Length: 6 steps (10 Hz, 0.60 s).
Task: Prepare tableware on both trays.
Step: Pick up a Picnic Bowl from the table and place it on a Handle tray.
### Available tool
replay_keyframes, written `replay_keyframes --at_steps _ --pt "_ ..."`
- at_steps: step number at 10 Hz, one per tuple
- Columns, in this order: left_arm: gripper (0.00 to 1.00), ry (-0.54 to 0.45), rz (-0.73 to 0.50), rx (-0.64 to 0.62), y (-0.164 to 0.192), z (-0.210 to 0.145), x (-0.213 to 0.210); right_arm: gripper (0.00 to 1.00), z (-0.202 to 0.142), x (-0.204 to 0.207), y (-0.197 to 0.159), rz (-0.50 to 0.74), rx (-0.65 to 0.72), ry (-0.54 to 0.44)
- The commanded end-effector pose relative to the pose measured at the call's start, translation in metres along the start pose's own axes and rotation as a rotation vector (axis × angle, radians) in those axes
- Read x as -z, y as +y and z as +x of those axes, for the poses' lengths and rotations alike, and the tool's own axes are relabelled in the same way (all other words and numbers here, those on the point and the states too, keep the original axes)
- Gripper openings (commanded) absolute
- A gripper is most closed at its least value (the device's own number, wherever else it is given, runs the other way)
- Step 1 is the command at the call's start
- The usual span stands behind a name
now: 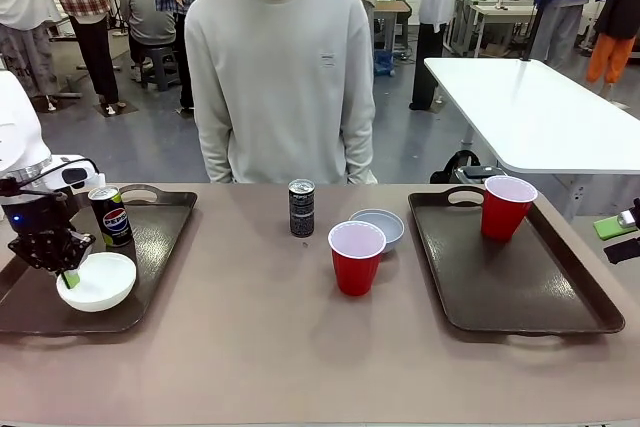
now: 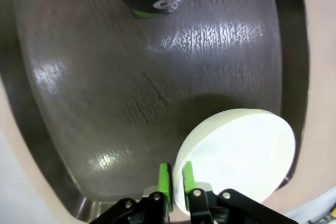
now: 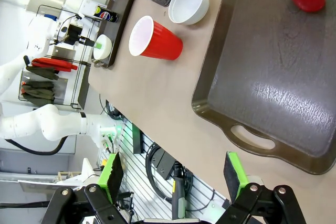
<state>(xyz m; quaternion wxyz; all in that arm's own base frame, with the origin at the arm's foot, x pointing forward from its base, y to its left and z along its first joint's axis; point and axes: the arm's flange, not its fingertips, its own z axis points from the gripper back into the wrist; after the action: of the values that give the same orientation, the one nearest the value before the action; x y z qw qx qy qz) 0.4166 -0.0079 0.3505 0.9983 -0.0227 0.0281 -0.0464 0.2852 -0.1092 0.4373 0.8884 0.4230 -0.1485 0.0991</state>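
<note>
On left tray (image 1: pixel 160 247), left hand (image 1: pixel 68 272) pinches white bowl's (image 1: pixel 100 285) rim.

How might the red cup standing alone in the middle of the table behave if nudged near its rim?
The red cup looks thin plastic and empty, so probably light. Tall, with a narrow base, it would likely tip, then roll in a curve.
</note>
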Motion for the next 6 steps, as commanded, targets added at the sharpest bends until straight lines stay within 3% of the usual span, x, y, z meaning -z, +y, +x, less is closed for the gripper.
replay_keyframes --at_steps 1,2,3,4,5,6 --pt "0.84 -0.027 0.003 -0.009 -0.002 -0.006 -0.022 1.00 0.002 0.001 -0.001 0.021 -0.003 -0.011" --pt "0.27 -0.033 -0.003 0.007 -0.003 -0.009 -0.036 1.00 0.002 0.001 -0.001 0.021 -0.003 -0.011" --pt "1.00 -0.036 -0.012 0.027 -0.004 -0.012 -0.049 1.00 0.002 0.001 -0.001 0.021 -0.003 -0.011" --pt "0.47 -0.024 -0.031 0.056 -0.008 -0.017 -0.064 1.00 0.002 0.001 -0.001 0.021 -0.003 -0.011" --pt "1.00 -0.018 -0.052 0.087 -0.015 -0.023 -0.079 1.00 0.002 0.001 -0.001 0.021 -0.003 -0.011" --pt "0.67 -0.018 -0.061 0.104 -0.023 -0.028 -0.092 1.00 0.002 0.001 -0.001 0.021 -0.003 -0.011"
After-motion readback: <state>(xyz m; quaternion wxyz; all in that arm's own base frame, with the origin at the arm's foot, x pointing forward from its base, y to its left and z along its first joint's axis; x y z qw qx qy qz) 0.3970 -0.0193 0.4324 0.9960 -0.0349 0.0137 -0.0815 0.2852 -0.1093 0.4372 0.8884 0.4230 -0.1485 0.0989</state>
